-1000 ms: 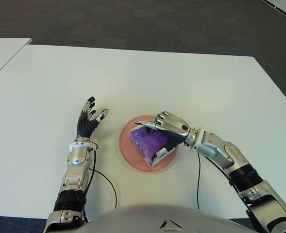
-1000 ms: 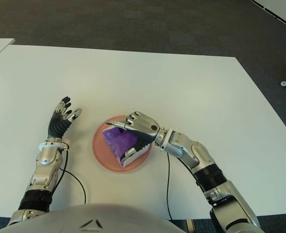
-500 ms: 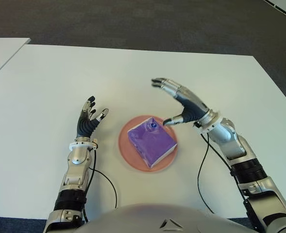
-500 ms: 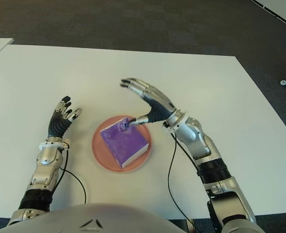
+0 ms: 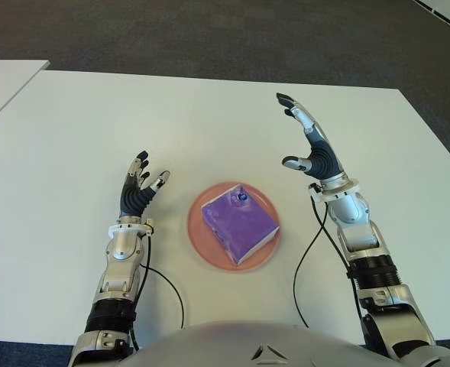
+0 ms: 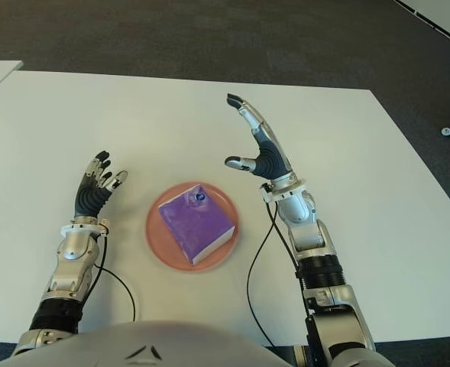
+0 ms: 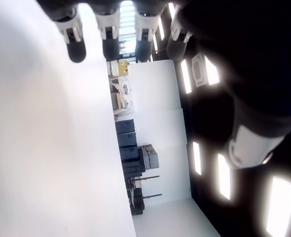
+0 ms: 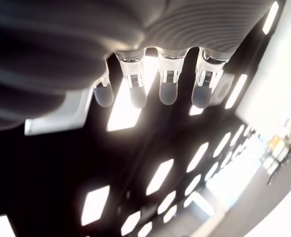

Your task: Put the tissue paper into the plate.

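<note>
The purple rectangular tissue paper pack (image 5: 240, 226) is lying flat inside the round pink plate (image 5: 198, 235) on the white table (image 5: 72, 138), while the right hand (image 5: 310, 149), raised clear with fingers spread and empty, is best kept off the plate, and the left hand (image 5: 138, 191) is showing open left of it.

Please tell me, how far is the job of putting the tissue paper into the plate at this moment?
It looks done. The purple pack of tissue paper lies inside the round pink plate on the white table. Nothing is in hand: the right hand shows beyond the plate on its right, open and empty, and the left hand shows open beside the plate's left. Nothing visible is left to do.
</note>
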Robot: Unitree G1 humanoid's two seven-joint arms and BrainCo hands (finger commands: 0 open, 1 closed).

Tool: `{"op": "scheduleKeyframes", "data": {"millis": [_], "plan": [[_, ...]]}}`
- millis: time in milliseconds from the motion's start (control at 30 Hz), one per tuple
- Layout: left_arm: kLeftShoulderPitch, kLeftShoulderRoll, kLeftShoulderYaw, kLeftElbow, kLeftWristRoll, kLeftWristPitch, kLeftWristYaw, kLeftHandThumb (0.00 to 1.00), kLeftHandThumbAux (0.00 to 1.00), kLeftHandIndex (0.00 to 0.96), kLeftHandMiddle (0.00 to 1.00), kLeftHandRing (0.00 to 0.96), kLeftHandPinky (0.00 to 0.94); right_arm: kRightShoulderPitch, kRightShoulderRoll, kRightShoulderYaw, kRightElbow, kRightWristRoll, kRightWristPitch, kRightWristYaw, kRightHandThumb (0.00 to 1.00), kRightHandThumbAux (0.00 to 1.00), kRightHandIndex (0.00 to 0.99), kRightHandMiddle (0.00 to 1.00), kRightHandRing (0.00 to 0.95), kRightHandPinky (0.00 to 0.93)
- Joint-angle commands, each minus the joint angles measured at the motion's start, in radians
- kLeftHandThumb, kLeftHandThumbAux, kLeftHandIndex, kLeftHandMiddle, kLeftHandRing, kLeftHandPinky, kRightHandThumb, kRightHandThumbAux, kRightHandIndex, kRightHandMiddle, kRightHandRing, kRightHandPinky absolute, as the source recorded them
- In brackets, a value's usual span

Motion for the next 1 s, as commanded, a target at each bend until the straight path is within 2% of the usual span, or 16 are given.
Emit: {"op": "scheduleKeyframes", "data": {"millis": [33,267,467,633,1000], "plan": [[0.002,0.0,0.002,0.017,0.0,-0.004,0.002,0.0,0.62,0.0,0.0,0.0,0.0,0.004,0.056,-0.052,0.039,0.115,-0.006,0.0,0.095,0.303,0.0,0.0,0.0,0.0],[0.004,0.0,0.003,0.021,0.002,-0.009,0.003,0.0,0.615,0.0,0.0,0.0,0.0,0.036,0.108,-0.104,0.051,0.165,0.006,-0.01,0.075,0.359,0.0,0.0,0.0,0.0],[0.002,-0.001,0.002,0.031,0.002,-0.019,0.003,0.0,0.613,0.0,0.0,0.0,0.0,0.038,0.159,-0.143,0.114,0.153,-0.01,-0.057,0.062,0.406,0.0,0.0,0.0,0.0],[0.001,-0.004,0.002,0.031,0.0,-0.024,0.004,0.0,0.612,0.0,0.0,0.0,0.0,0.05,0.19,-0.161,0.12,0.157,-0.001,-0.075,0.041,0.44,0.0,0.0,0.0,0.0],[-0.007,-0.007,0.001,0.031,0.001,-0.022,0.007,0.0,0.605,0.0,0.0,0.0,0.0,0.048,0.207,-0.172,0.12,0.149,0.006,-0.076,0.024,0.461,0.0,0.0,0.0,0.0]]}}
